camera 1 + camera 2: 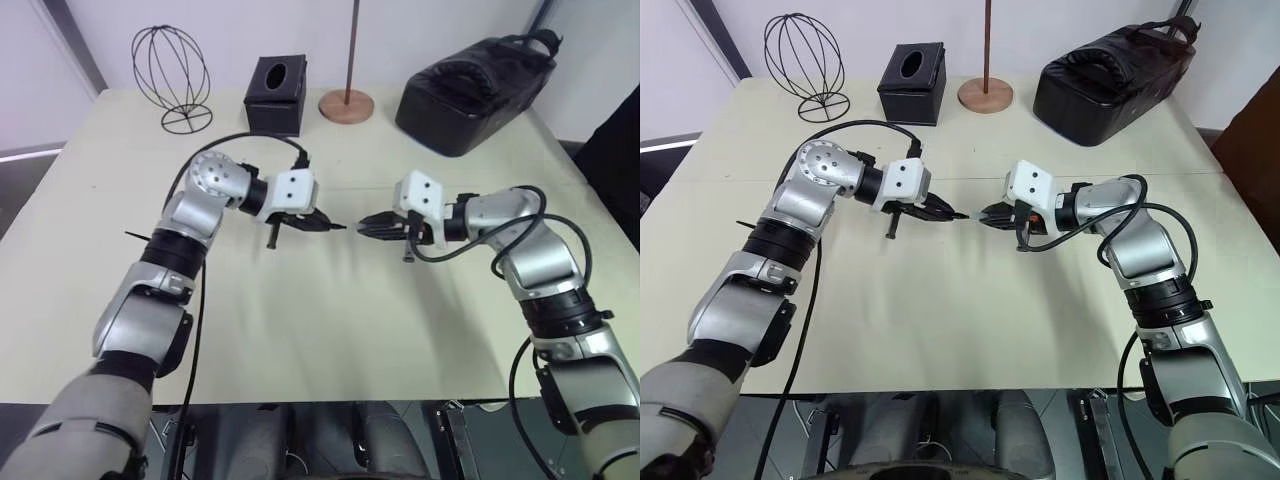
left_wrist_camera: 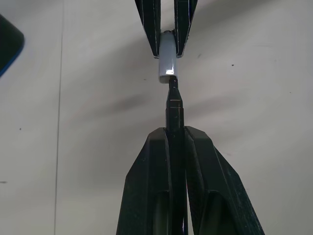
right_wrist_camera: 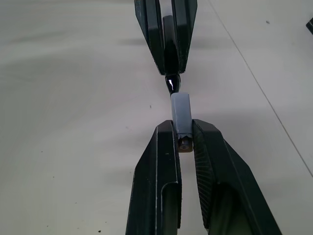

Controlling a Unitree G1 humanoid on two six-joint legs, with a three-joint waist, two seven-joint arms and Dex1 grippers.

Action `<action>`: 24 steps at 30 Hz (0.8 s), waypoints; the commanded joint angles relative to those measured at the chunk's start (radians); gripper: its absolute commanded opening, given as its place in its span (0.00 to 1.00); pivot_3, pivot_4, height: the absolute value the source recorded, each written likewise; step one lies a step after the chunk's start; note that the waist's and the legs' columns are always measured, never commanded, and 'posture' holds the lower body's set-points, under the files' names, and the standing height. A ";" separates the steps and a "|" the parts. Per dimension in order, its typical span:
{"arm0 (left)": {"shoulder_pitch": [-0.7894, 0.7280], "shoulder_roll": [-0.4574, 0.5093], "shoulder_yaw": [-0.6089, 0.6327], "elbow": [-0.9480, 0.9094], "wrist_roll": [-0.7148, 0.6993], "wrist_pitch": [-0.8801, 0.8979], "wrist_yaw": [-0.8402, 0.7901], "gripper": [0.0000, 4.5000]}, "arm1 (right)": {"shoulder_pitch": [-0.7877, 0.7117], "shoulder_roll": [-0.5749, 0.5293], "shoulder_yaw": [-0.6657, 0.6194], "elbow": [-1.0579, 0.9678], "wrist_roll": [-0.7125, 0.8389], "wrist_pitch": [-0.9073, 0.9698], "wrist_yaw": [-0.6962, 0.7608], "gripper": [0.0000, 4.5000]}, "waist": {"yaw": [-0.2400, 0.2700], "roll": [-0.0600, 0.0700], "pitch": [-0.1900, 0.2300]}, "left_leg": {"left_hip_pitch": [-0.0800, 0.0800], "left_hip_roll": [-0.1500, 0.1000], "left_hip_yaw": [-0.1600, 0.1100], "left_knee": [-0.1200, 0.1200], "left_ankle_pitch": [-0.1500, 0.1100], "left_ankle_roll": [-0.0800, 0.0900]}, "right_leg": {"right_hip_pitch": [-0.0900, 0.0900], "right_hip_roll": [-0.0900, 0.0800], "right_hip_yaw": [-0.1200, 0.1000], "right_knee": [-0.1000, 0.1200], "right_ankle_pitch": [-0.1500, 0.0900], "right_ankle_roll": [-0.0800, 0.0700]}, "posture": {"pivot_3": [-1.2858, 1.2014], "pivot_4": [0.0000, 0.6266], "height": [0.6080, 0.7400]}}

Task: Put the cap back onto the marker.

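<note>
Black marker, clamped in the left gripper, points its tip straight into the mouth of the cap, which the right gripper pinches on the same axis.

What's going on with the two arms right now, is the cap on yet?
Not yet. The left gripper is shut on the marker, and the right gripper is shut on the cap. The two are held tip to tip above the table, with the marker's black nib right at the cap's open mouth and lined up with it. The cap is not yet pushed on.
</note>
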 commanded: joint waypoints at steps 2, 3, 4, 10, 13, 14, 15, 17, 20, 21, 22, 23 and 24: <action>-0.058 -0.039 0.024 -0.029 -0.052 -0.043 0.009 0.00 | -0.001 0.017 0.001 -0.051 0.017 -0.010 -0.014 0.03 | 0.000 0.000 0.000 | 0.000 0.000 0.000 0.000 0.000 0.000 | 0.000 0.000 0.000 0.000 0.000 0.000 | 0.52 0.24 1.00; -0.060 -0.038 0.026 -0.027 -0.051 -0.044 0.008 0.00 | 0.003 0.016 0.001 -0.057 0.018 -0.008 -0.013 0.03 | 0.000 0.000 0.000 | 0.000 0.000 0.000 0.000 0.000 0.000 | 0.000 0.000 0.000 0.000 0.000 0.000 | 0.52 0.24 1.00; -0.062 -0.038 0.027 -0.023 -0.050 -0.046 0.008 0.00 | 0.005 0.015 0.002 -0.060 0.018 -0.006 -0.013 0.03 | 0.000 0.000 0.000 | 0.000 0.000 0.000 0.000 0.000 0.000 | 0.000 0.000 0.000 0.000 0.000 0.000 | 0.52 0.24 1.00; -0.055 -0.045 0.032 -0.048 -0.071 -0.017 -0.011 0.00 | 0.009 0.013 0.003 -0.060 0.018 -0.008 -0.014 0.03 | 0.000 0.000 0.000 | 0.000 0.000 0.000 0.000 0.000 0.000 | 0.000 0.000 0.000 0.000 0.000 0.000 | 0.52 0.24 1.00; -0.039 -0.045 0.015 -0.062 -0.058 -0.016 -0.018 0.00 | 0.003 0.016 0.008 -0.056 0.015 -0.010 -0.014 0.03 | 0.000 0.000 0.000 | 0.000 0.000 0.000 0.000 0.000 0.000 | 0.000 0.000 0.000 0.000 0.000 0.000 | 0.52 0.24 1.00; -0.035 -0.043 0.006 -0.064 -0.048 -0.019 -0.020 0.00 | 0.000 0.016 0.011 -0.054 0.012 -0.012 -0.012 0.03 | -0.001 0.000 0.000 | 0.000 0.000 0.000 0.000 0.000 0.000 | 0.000 0.000 0.000 0.000 0.000 0.000 | 0.52 0.24 1.00; -0.033 -0.041 0.001 -0.065 -0.041 -0.021 -0.021 0.00 | -0.002 0.016 0.013 -0.052 0.010 -0.013 -0.011 0.03 | -0.001 0.000 0.000 | 0.000 0.000 0.000 0.000 0.000 0.000 | 0.000 0.000 0.000 0.000 0.000 0.000 | 0.52 0.24 1.00; -0.027 -0.037 -0.021 -0.074 -0.018 -0.031 -0.025 0.00 | -0.017 0.008 0.034 -0.047 -0.013 -0.018 -0.004 0.03 | 0.000 0.000 0.000 | 0.000 0.000 0.000 0.000 0.000 0.000 | 0.000 0.000 0.000 0.000 0.000 0.000 | 0.52 0.24 1.00; -0.025 -0.050 -0.050 -0.092 0.008 -0.020 -0.014 0.00 | -0.057 0.024 0.055 -0.030 -0.031 0.014 -0.009 0.03 | -0.001 0.000 0.000 | 0.000 0.000 0.000 0.000 0.000 0.000 | 0.000 0.000 0.000 0.000 0.000 0.000 | 0.52 0.24 1.00; -0.026 -0.056 -0.056 -0.095 0.015 -0.017 -0.007 0.00 | -0.067 0.033 0.057 -0.027 -0.028 0.029 -0.012 0.03 | -0.001 0.000 0.000 | 0.000 0.000 0.000 0.000 0.000 0.000 | 0.000 0.000 0.000 0.000 0.000 0.000 | 0.52 0.24 1.00; -0.027 -0.063 -0.062 -0.098 0.024 -0.014 0.001 0.00 | -0.074 0.046 0.055 -0.029 -0.017 0.054 -0.015 0.03 | -0.001 0.000 0.000 | 0.000 0.000 0.000 0.000 0.000 0.000 | 0.000 0.000 0.000 0.000 0.000 0.000 | 0.52 0.24 1.00; -0.027 -0.068 -0.068 -0.100 0.031 -0.016 0.006 0.00 | -0.078 0.058 0.052 -0.031 -0.009 0.073 -0.018 0.03 | -0.001 0.000 0.000 | 0.000 0.000 0.000 0.000 0.000 0.000 | 0.000 0.000 0.000 0.000 0.000 0.000 | 0.52 0.24 1.00; -0.025 -0.078 -0.071 -0.104 0.033 -0.014 0.014 0.00 | -0.082 0.068 0.050 -0.032 -0.006 0.085 -0.021 0.03 | -0.001 0.000 0.000 | 0.000 0.000 0.000 0.000 0.000 0.000 | 0.000 0.000 0.000 0.000 0.000 0.000 | 0.52 0.24 1.00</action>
